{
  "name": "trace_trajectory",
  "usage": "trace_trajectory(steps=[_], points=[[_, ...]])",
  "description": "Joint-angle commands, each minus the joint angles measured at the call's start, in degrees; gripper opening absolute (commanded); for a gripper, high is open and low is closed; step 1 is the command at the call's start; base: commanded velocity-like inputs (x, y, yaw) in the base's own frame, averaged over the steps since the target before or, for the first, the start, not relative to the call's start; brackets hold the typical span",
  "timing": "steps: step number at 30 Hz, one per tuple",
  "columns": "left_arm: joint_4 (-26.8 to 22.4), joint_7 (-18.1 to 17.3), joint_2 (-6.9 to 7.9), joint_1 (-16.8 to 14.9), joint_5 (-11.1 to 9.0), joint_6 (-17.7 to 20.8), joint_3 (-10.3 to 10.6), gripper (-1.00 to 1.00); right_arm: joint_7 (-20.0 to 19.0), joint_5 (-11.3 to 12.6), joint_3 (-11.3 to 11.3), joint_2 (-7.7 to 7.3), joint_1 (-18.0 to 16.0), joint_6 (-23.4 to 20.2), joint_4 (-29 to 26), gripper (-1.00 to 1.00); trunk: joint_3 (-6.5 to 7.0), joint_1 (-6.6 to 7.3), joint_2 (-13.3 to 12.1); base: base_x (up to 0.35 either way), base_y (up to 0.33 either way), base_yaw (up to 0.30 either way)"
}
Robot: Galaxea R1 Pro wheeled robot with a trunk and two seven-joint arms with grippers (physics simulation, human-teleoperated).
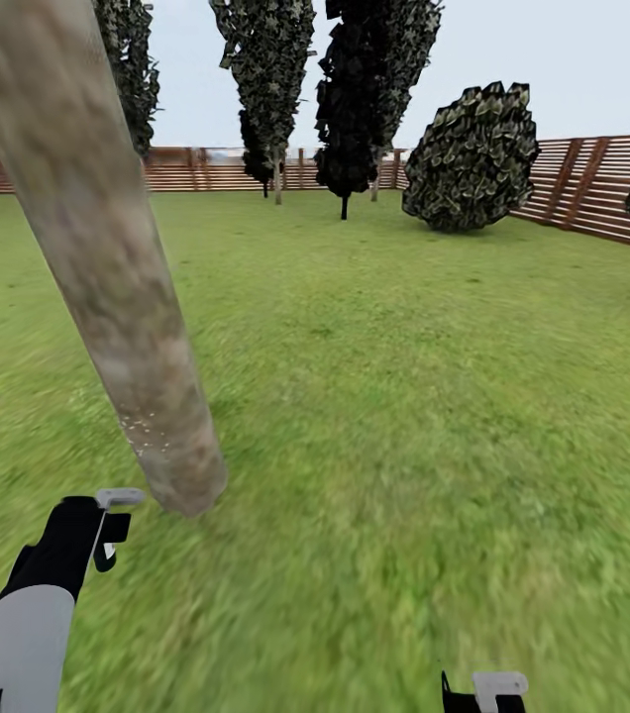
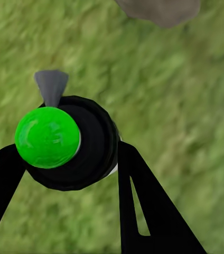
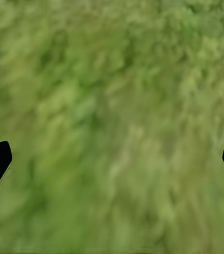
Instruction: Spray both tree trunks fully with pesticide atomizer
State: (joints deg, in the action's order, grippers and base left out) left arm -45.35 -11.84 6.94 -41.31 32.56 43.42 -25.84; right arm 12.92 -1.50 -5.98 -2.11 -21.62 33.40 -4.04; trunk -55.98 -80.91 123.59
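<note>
The left gripper (image 2: pixel 70 159) is pinching the pesticide atomizer (image 2: pixel 64 140), a black round bottle with a bright green cap and a small grey nozzle. One black finger sits on each side of the bottle. In the head view the left gripper (image 1: pixel 107 525) hangs low over the grass, just beside the foot of the tree trunk (image 1: pixel 107 297). The right gripper (image 3: pixel 112 159) is spread wide over the lawn (image 3: pixel 112 106) with nothing between its fingers. In the head view only its tip (image 1: pixel 488 688) peeks in at the bottom edge.

The tree trunk is thick and pale, with beige and grey patches, and it looks tilted. A few tiny white specks of pesticide (image 1: pixel 142 431) dot the bark near its foot.

Farther off, the green lawn (image 1: pixel 404 396) stretches to a brown slat fence (image 1: pixel 582 188). A round dark bush (image 1: pixel 472 158) and some tall dark trees (image 1: pixel 355 99) stand near the fence.
</note>
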Motion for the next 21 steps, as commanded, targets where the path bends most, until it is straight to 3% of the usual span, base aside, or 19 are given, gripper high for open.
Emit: trace_trajectory(steps=[1,11,21], points=[[0.0,-0.02,-0.03,0.0,0.04,0.0,0.03,-1.0,0.0,0.0,0.0,0.0,0.0,0.01,0.0,1.0,0.0,0.0,0.0,0.242,-0.194,0.277],[0.08,-0.02,-0.17,0.0,-0.12,-0.07,0.16,-1.0,0.0,0.0,0.0,0.0,0.0,0.0,0.0,1.0,0.0,0.0,0.0,0.222,-0.202,0.27],[0.0,-0.02,-0.18,0.0,-0.11,0.0,0.18,-1.0,0.09,-0.05,0.0,-0.18,0.0,0.09,0.13,1.0,0.0,0.0,0.0,0.012,-0.272,0.024]])
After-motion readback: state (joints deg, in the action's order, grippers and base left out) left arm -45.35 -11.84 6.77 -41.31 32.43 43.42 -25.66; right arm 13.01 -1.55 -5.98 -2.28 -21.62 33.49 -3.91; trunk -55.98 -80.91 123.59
